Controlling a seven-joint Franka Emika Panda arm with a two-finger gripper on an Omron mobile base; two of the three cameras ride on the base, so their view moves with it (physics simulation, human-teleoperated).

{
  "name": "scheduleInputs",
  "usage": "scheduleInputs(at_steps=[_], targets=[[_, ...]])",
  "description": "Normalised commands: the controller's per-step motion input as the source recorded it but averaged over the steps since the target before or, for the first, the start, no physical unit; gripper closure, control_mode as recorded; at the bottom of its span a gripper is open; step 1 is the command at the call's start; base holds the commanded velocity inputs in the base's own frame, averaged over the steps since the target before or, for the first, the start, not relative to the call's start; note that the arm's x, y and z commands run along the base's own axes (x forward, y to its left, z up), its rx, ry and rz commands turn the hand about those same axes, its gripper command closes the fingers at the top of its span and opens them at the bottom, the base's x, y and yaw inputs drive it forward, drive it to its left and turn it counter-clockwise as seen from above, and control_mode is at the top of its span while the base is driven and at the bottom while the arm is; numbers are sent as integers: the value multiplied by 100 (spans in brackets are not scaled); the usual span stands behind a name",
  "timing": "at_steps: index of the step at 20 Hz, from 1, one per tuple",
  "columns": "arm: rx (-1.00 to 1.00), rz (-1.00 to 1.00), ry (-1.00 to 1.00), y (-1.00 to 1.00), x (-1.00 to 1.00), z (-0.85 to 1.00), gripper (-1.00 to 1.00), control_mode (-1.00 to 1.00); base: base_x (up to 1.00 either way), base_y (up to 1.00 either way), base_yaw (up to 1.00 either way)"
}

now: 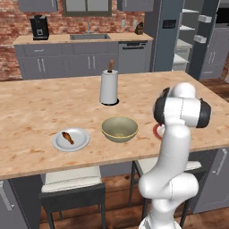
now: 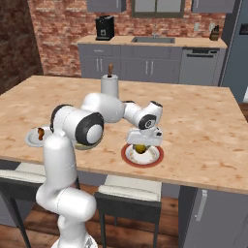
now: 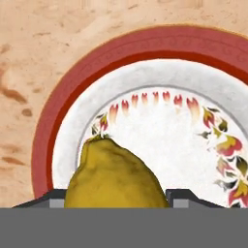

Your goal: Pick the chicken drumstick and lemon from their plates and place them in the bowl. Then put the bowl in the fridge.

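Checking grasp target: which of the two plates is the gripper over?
The red-rimmed plate holding the lemon; the plain grey plate with the drumstick sits apart.

Pale wood-grain counter [image 1: 40, 112] seen matt, red-rimmed plate [image 3: 145, 53] rendered as glazed ceramic with painted florals, lemon [image 3: 114, 177] shown dimpled and dull, bowl [image 1: 119, 129] finished smooth, brick wall [image 1: 9, 44] left rough

No readable text, labels, brands or numbers anywhere. Red-rimmed plate [image 3: 145, 72] carries painted floral pattern only, no lettering.
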Motion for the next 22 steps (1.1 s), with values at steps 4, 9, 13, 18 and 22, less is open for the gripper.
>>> scheduleInputs(at_steps=[4,9,13,18,22], targets=[[4,0,-12,53,-30,29,100,-100,0,0,0],[0,0,-11,64,-13,22,100,-100,0,0,0],[-1,0,-10,83,-1,23,100,-100,0,0,0],[-3,0,-2,84,0,29,100,-100,0,0,0],[-10,0,0,88,4,15,100,-100,0,0,0]])
